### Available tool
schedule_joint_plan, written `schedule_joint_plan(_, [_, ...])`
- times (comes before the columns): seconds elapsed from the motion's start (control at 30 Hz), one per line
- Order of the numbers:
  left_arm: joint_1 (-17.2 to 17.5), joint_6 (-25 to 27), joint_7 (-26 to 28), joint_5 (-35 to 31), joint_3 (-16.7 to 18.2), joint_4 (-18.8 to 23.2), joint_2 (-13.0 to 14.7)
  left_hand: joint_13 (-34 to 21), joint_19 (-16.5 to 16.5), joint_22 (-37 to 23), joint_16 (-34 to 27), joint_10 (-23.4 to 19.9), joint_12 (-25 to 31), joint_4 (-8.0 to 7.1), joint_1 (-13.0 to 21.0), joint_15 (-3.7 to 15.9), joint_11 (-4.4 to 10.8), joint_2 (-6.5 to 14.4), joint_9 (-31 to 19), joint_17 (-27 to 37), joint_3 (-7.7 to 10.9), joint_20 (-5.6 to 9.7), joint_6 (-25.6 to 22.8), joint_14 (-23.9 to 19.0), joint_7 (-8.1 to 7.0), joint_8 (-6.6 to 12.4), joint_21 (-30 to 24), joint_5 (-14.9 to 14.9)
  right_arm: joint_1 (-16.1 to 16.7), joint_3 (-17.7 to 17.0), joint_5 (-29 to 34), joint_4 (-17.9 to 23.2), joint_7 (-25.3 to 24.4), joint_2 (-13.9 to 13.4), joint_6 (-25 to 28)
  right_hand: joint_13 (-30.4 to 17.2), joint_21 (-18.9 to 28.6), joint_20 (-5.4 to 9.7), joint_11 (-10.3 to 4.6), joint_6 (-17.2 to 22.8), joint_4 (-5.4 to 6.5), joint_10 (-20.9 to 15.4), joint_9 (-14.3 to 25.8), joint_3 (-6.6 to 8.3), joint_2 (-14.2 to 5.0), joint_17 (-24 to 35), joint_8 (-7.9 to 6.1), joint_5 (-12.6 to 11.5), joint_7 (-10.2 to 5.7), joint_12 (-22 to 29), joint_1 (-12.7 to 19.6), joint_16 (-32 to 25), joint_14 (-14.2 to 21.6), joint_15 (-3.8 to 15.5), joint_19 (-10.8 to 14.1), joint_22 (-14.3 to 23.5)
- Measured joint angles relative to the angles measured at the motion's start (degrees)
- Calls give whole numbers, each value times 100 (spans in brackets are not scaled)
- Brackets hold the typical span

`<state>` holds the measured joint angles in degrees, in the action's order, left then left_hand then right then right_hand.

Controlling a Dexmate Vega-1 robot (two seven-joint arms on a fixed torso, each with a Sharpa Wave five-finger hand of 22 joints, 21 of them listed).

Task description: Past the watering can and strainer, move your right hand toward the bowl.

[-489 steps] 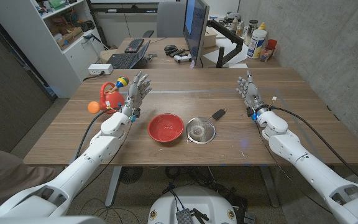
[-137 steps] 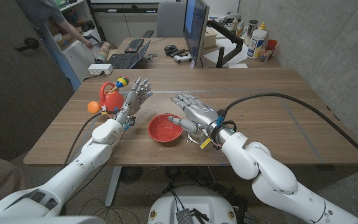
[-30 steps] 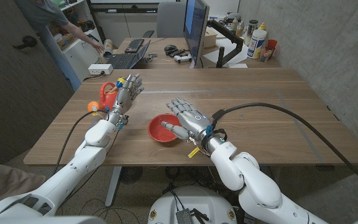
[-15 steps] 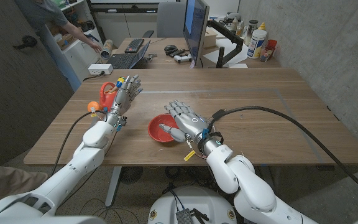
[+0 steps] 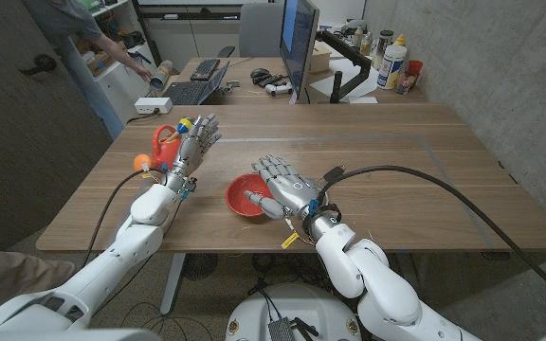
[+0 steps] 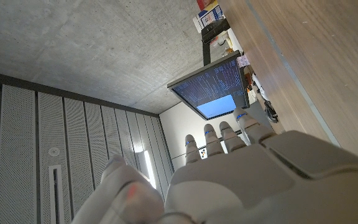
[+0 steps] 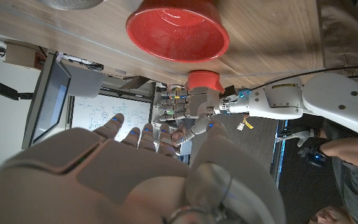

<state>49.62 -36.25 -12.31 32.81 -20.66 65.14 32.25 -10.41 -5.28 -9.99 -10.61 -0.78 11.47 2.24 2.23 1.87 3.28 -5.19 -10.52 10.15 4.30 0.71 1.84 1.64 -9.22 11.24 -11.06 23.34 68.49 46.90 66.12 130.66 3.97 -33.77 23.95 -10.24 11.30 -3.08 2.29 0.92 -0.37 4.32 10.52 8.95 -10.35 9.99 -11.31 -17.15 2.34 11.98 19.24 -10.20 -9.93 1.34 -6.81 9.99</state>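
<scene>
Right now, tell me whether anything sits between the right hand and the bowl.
Nothing visible does. The right hand hovers at the red bowl, its thumb over the inside. In the right wrist view the bowl lies at the top edge with nothing between.

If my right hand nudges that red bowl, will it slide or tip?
The red bowl looks like light plastic, so it would probably slide on the smooth wooden table. Its wide, low shape suggests it is unlikely to tip. The right hand is beside its rim, so a rim push might rock it.

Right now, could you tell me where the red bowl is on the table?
In the head view the red bowl sits near the table's front edge, just left of the right hand, with the left hand farther left.
</scene>
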Motion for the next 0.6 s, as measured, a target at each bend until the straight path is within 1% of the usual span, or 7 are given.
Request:
schedule_joint_plan(0.1, [-4,-11,-3,-1,-6,-33,-9,0,0,0,0,0,0,0,0,0,0,0,0,0,0,0,0,0,0,0,0,0,5,17,-24,-17,-35,0,-20,0,0,0,7,7,23,7,0,23,0,0,0,21,-7,0,0,0,0,0,0,0])
schedule_joint_plan(0.17, [-9,-39,-15,-2,-10,-59,-20,0,0,0,0,0,0,0,0,0,0,0,0,0,0,0,0,0,0,0,0,0,12,32,-35,-46,-57,3,-25,0,0,37,-16,61,48,-16,-12,48,0,0,0,21,-61,0,0,0,0,0,31,0])
schedule_joint_plan(0.3, [-46,-79,-50,-2,-25,-149,-52,0,0,0,0,0,0,-1,0,0,0,0,0,0,1,0,0,0,0,0,0,0,15,54,-71,-88,-101,23,-36,0,0,95,-24,94,48,-24,-14,115,0,0,0,21,-30,0,0,0,21,21,51,0])
schedule_joint_plan(0.37, [-61,-97,-67,-2,-32,-186,-67,0,0,0,0,0,0,-1,0,0,0,0,0,0,1,0,0,0,-1,0,0,0,15,72,-85,-125,-120,44,-38,0,0,95,-46,94,60,-46,-13,131,0,0,0,21,-29,0,0,0,21,21,51,0])
schedule_joint_plan(0.43, [-81,-109,-101,-3,-45,-236,-81,0,0,0,0,0,0,-1,0,0,0,0,0,0,1,0,-33,0,-34,0,0,0,13,98,-89,-161,-141,70,-38,0,0,93,-55,116,66,-55,-13,197,-2,0,0,33,-51,0,2,0,21,21,52,0])
schedule_joint_plan(0.53, [-122,-151,-150,0,-64,-339,-112,0,0,0,0,0,0,-1,0,0,0,0,0,0,2,0,-42,0,-42,0,0,0,5,146,-97,-226,-185,125,-30,0,0,31,-107,126,78,-85,-13,286,-46,0,0,42,-61,0,47,0,21,21,114,0])
schedule_joint_plan(0.6, [-138,-185,-196,6,-69,-377,-119,0,0,0,0,0,0,-1,0,0,0,0,0,0,2,0,-42,0,-42,0,0,0,-3,180,-115,-279,-222,163,-13,0,0,31,-119,124,78,-73,-13,286,-46,0,0,42,-63,0,47,0,21,21,114,0])
